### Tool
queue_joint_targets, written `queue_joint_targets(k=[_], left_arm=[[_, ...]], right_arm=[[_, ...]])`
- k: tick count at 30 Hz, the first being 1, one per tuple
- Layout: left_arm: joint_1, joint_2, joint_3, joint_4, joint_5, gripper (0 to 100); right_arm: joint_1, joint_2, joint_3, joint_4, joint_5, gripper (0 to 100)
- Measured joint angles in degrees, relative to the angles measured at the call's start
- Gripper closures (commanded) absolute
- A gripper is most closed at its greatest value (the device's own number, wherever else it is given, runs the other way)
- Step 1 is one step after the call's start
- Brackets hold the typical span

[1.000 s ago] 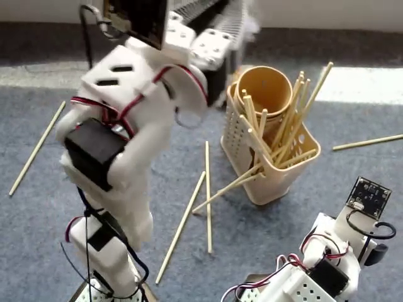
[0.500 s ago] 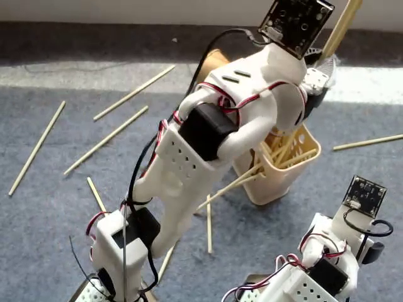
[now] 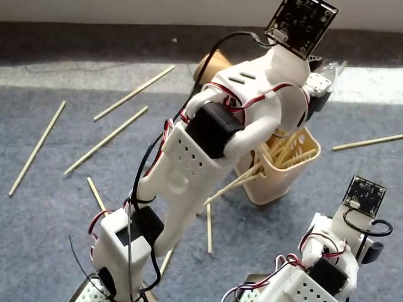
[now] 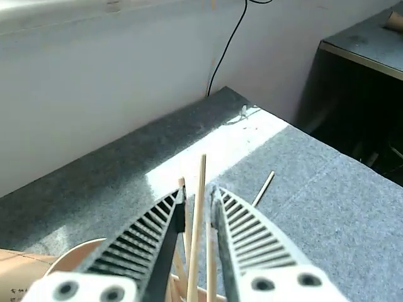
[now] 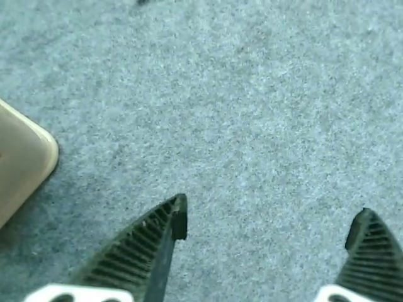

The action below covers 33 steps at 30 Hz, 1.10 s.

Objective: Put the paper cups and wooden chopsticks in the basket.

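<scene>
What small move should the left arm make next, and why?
Probably lift the left gripper straight up and away from the basket. A chopstick stands between its slightly parted jaws and seems loose, so it looks delivered. Loose chopsticks lie on the carpet, waiting to be picked up.

The chopsticks (image 3: 36, 148) are bare pale wood, the carpet (image 3: 44, 251) rough matt cloth, the basket (image 3: 282, 181) smooth plastic.

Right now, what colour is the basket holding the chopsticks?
The basket is a pale creamy yellow; it shows best in the high view.
</scene>
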Motion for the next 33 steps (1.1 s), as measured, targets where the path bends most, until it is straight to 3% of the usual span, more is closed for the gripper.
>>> queue_joint_targets(k=[8, 12, 17, 19, 24, 28, 33], left_arm=[[-2.9, -0.1, -1.9, 1.9, 0.0, 89], [-12.9, -4.0, -7.0, 8.4, -3.2, 89], [-32.1, -7.3, -8.6, 22.5, -12.6, 89], [-39.7, -6.1, -5.0, 28.1, -17.8, 89], [-53.2, 2.1, 14.8, 30.2, -31.3, 89], [-54.3, 8.7, 28.5, 30.4, -39.6, 89], [-55.7, 13.8, 29.7, 24.4, -41.4, 82]], right_arm=[[0.0, 0.0, 0.0, 0.0, 0.0, 61.6], [0.0, 0.0, 0.0, 0.0, 0.0, 61.6], [0.0, 0.0, 0.0, 0.0, 0.0, 61.6], [0.0, 0.0, 0.0, 0.0, 0.0, 61.6], [0.0, 0.0, 0.0, 0.0, 0.0, 61.6], [0.0, 0.0, 0.0, 0.0, 0.0, 61.6], [0.0, 0.0, 0.3, 0.0, 0.0, 61.6]])
